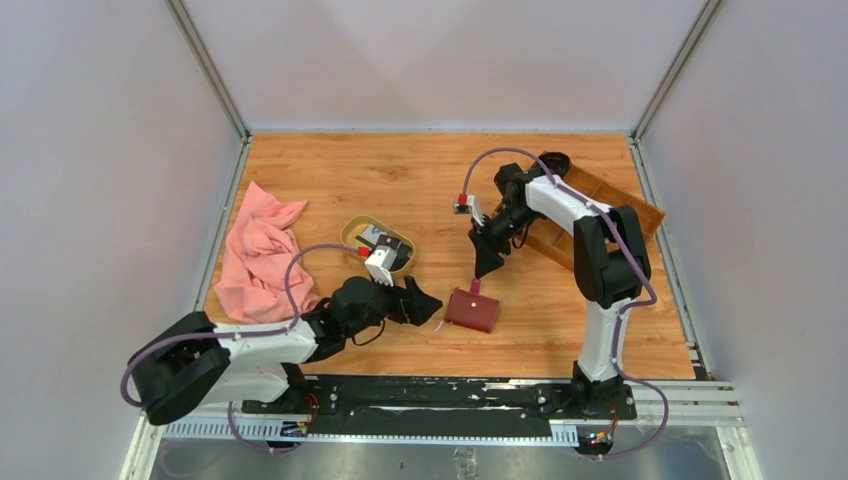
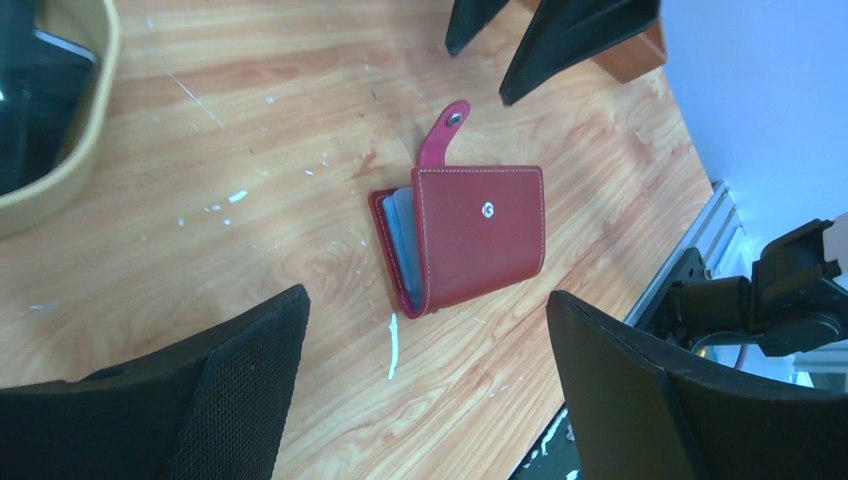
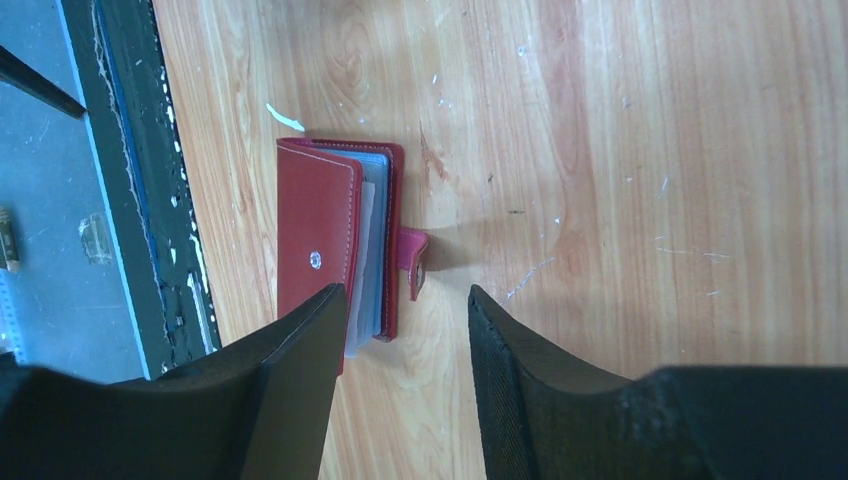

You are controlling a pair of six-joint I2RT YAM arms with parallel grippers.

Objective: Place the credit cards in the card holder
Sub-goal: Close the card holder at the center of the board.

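Observation:
The dark red card holder (image 1: pixel 472 310) lies folded on the wood near the front edge, its snap tab undone and pale pockets showing at one side (image 2: pixel 480 235) (image 3: pixel 318 230). My left gripper (image 1: pixel 432 304) is low just left of it, open, with nothing between the fingers (image 2: pixel 428 293). My right gripper (image 1: pixel 486 268) hangs just behind and above the holder, open and empty (image 3: pixel 406 290); one finger overlaps the holder's edge in its wrist view. The credit cards (image 1: pixel 384 243), black and white, lie in the oval tan dish (image 1: pixel 350 230); a dark card (image 2: pixel 30 100) shows at the left wrist view's edge.
A crumpled pink cloth (image 1: pixel 258 250) lies at the left of the table. A brown wooden compartment tray (image 1: pixel 610 205) stands at the back right, behind the right arm. The table's front edge with the metal rail (image 3: pixel 120 200) runs close beside the holder.

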